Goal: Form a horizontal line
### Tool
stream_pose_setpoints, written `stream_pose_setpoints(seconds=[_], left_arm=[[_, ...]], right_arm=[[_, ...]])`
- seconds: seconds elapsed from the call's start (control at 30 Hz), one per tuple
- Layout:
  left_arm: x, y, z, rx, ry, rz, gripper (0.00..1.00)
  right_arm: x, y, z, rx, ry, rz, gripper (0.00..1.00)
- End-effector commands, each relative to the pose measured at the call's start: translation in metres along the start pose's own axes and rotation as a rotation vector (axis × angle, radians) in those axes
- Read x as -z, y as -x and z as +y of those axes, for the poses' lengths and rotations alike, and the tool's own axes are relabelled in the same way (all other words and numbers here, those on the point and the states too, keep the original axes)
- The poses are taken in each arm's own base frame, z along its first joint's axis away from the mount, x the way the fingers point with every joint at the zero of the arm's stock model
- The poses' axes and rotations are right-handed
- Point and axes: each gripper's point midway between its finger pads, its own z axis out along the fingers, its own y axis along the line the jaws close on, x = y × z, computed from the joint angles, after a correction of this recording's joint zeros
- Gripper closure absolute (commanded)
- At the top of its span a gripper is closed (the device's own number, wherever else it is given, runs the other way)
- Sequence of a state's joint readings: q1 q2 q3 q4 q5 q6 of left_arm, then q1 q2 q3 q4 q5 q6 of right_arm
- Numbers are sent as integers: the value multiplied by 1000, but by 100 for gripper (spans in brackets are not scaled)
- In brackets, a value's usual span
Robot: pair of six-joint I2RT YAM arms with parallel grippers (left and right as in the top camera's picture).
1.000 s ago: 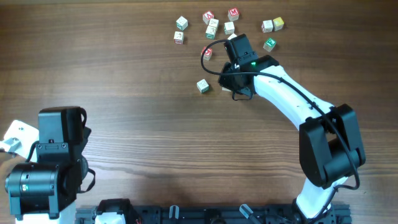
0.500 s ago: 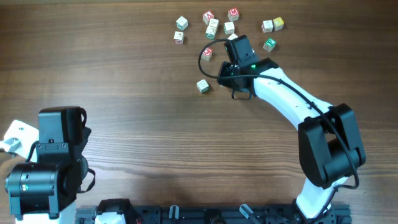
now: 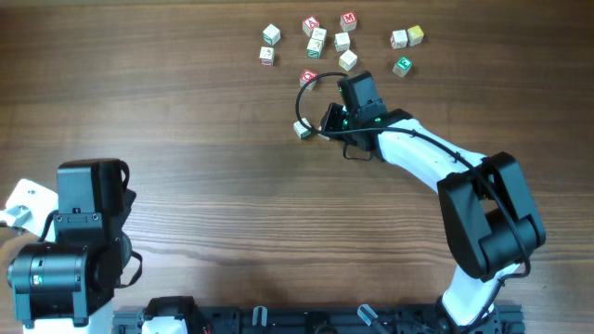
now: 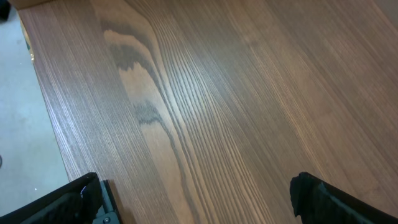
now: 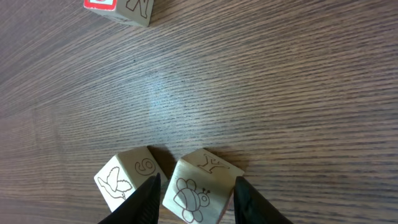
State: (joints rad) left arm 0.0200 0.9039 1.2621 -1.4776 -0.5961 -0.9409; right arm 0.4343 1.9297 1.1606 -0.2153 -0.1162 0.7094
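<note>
The horizontal line shows as two whitish cubes side by side on the wood. In the right wrist view the cube with a bird and a 6 sits left of the cube with a bee and a Y, their near corners almost touching. My right gripper straddles the bee cube, its left fingertip in the gap between the cubes, jaws slightly apart from the sides. From overhead the bird cube and a bit of the bee cube show, beside the right gripper. My left gripper is open over bare wood.
Several loose letter cubes lie scattered at the far edge, from one cube across to a green-faced cube. A red-topped cube lies closest to the pair, seen also as the red cube. The left arm rests near the front left corner.
My right gripper moved left, bringing the bee cube beside the bird cube, and its jaws have widened. A cube behind the arm has come into view. The left arm stayed still.
</note>
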Motion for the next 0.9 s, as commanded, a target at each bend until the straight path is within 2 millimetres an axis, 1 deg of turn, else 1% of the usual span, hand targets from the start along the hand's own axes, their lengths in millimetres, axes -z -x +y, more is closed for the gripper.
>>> stream_pose_setpoints(seconds=[0.0, 0.03, 0.1, 0.13, 0.2, 0.27, 0.33, 0.37, 0.4, 0.43, 0.53, 0.63, 0.67, 0.77, 0.87], left_arm=[[-1, 0, 2, 16, 7, 2, 0], [-1, 0, 2, 16, 7, 2, 0], [-1, 0, 2, 16, 7, 2, 0], [-1, 0, 2, 16, 7, 2, 0], [-1, 0, 2, 16, 7, 2, 0], [-1, 0, 2, 16, 7, 2, 0], [-1, 0, 2, 16, 7, 2, 0], [-1, 0, 2, 16, 7, 2, 0], [-1, 0, 2, 16, 7, 2, 0], [-1, 0, 2, 16, 7, 2, 0], [-1, 0, 2, 16, 7, 2, 0], [-1, 0, 2, 16, 7, 2, 0], [-1, 0, 2, 16, 7, 2, 0], [-1, 0, 2, 16, 7, 2, 0], [-1, 0, 2, 16, 7, 2, 0]], right_arm=[[0, -5, 4, 5, 20, 16, 55], [1, -3, 5, 5, 22, 13, 52], [7, 3, 7, 1, 28, 0, 42], [11, 6, 9, 1, 33, -8, 39], [26, 17, 15, -1, 52, -37, 30], [43, 28, 21, -3, 73, -73, 26], [68, 42, 30, -3, 109, -129, 21], [76, 47, 33, -2, 122, -148, 20], [94, 55, 40, 0, 147, -185, 19], [104, 60, 43, 1, 162, -207, 18], [142, 76, 58, 12, 220, -287, 15], [171, 91, 75, 77, 258, -352, 12], [176, 95, 79, 88, 263, -363, 9], [187, 109, 89, 130, 259, -394, 8], [190, 123, 93, 146, 241, -436, 6]])
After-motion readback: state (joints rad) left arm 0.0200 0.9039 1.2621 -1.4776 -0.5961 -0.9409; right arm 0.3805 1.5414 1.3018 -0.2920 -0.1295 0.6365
